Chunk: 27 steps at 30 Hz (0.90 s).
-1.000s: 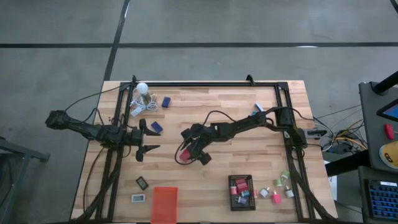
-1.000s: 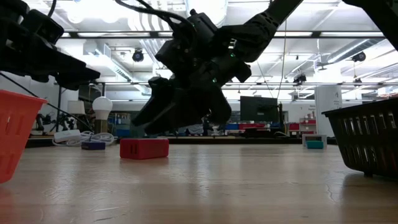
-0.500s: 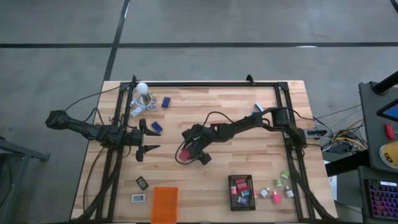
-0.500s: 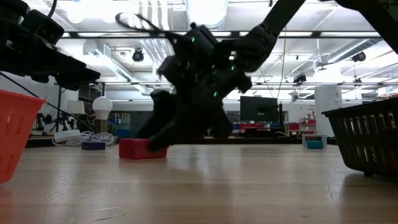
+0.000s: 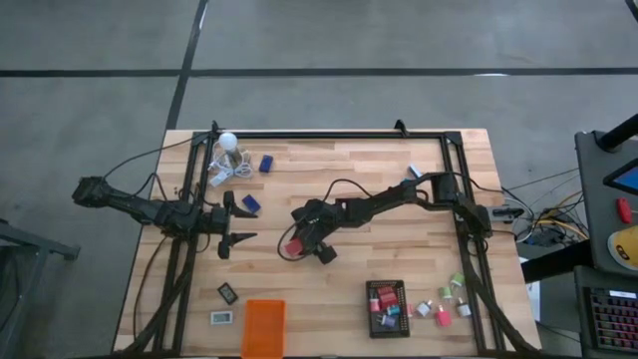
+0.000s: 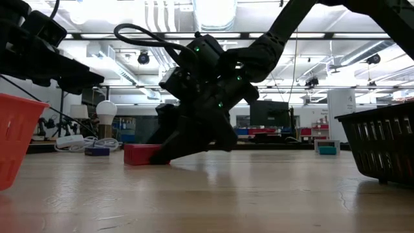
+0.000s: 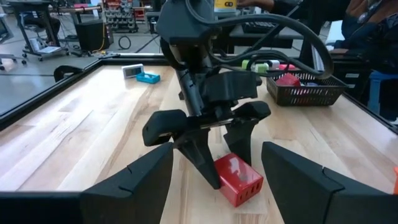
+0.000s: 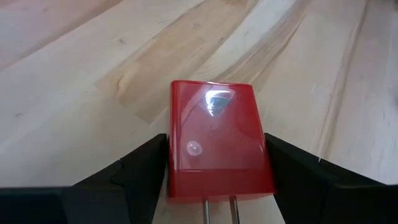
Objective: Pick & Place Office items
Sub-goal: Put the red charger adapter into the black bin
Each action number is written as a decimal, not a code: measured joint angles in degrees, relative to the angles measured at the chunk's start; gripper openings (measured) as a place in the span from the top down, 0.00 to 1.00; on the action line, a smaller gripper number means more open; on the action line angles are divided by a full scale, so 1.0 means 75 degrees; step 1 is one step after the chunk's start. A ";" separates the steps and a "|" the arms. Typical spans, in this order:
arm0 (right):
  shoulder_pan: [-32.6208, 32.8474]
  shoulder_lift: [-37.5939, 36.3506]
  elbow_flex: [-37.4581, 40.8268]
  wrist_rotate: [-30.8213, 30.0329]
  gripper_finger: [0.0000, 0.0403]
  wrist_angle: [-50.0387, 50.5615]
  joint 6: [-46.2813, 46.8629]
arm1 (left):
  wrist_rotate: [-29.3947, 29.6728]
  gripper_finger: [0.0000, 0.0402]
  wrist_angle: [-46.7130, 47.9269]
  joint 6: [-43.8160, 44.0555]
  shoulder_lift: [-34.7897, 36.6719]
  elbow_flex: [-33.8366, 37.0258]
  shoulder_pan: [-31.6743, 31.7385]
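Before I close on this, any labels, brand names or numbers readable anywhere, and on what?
No text is readable in any view.
Red block between the right claw fingers: glossy top, glare only, no print.
Small black and white rectangles near the orange tray: too small to read.
Items in the black tray: too small to read.

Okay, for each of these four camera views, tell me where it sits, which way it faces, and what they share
High view: overhead, looking straight down at the table; both arms show.
Low view: tabletop height, facing the room; right gripper down at the red block.
Left wrist view: on the left arm, past its own open fingers toward the right gripper.
Right wrist view: on the right arm, fingers either side of the red block.
All four share the red block.
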<state>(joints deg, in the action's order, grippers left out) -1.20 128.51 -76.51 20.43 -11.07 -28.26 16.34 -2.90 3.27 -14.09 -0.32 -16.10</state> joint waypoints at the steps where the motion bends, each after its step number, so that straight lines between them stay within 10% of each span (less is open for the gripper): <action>1: 0.0002 0.0000 0.0000 -0.0005 0.38 0.0000 0.0030 | 0.0000 0.37 0.0000 0.0000 0.0000 0.0000 0.0000; 27: 0.0008 0.0017 0.0000 -0.0067 0.47 -0.0076 0.0485 | 0.0005 0.37 0.0000 0.0000 0.0000 0.0000 0.0000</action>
<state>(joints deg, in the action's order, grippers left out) -1.15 128.64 -76.51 19.92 -11.64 -24.62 16.37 -2.90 3.26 -14.09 -0.32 -16.10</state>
